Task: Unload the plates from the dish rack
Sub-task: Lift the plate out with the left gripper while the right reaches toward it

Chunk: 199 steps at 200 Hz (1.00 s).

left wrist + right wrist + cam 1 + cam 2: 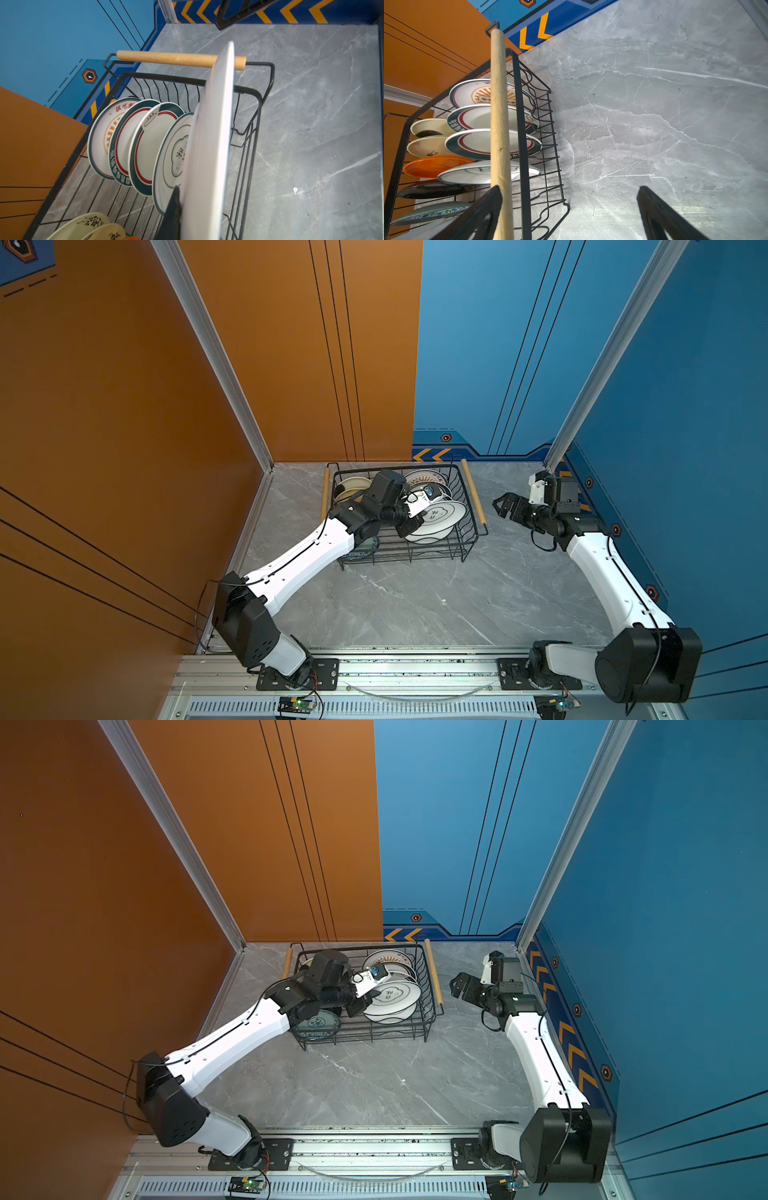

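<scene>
marble tabletop [415, 614]: left gripper [410, 525] pinches a plate [209, 145] in the rack [415, 552]; lift straight up, clear of its rim; right gripper [504, 506] spread.

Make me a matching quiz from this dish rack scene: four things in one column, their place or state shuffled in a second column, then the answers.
Things
1. left gripper
2. right gripper
3. plain orange round plate
4. light wooden rod handle

Places or states
A. open, over the grey marble table beside the rack
B. standing on edge inside the black wire dish rack
C. shut on the rim of a white round plate
D. fixed along one end of the rack

Pairs: 1-C, 2-A, 3-B, 4-D
</scene>
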### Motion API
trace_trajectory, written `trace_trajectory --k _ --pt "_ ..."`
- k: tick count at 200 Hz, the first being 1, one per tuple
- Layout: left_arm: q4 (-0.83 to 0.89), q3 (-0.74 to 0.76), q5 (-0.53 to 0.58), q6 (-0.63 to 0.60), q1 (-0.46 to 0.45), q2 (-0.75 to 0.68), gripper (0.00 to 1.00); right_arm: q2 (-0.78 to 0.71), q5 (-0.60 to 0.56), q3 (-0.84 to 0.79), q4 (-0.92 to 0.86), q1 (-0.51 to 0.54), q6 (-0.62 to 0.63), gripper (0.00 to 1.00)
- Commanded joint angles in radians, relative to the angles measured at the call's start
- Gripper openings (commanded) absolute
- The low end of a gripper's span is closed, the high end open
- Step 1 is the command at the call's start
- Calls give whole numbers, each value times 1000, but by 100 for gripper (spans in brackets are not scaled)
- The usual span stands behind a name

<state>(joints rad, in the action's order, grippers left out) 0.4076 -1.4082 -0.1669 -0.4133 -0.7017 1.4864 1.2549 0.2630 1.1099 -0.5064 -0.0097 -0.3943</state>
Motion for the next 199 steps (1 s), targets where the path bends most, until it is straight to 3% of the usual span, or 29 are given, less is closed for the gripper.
trace_trajectory --k 1,38,69,85,114,142,175,199 --pt "-43 2 35 164 -10 -80 2 -55 -23 43 -37 -9 -30 100" --pt "14 -2 43 466 -19 -166 4 -137 19 51 -70 -10 -60 100" --pt "157 -48 69 684 -34 -179 0 -193 160 32 -85 -10 -79 100" --pt "146 -12 89 751 -72 -207 0 -236 247 -6 -63 -9 -106 100" --pt "132 61 220 949 -147 -269 0 -320 391 -80 -20 -7 -161 100" --pt "14 229 300 1128 -202 -394 0 -384 518 -171 61 8 -256 100" --pt "-43 367 349 1233 -235 -477 0 -449 529 -256 118 104 -330 100" --pt "-147 492 360 1294 -259 -513 0 -478 458 -311 139 231 -353 99"
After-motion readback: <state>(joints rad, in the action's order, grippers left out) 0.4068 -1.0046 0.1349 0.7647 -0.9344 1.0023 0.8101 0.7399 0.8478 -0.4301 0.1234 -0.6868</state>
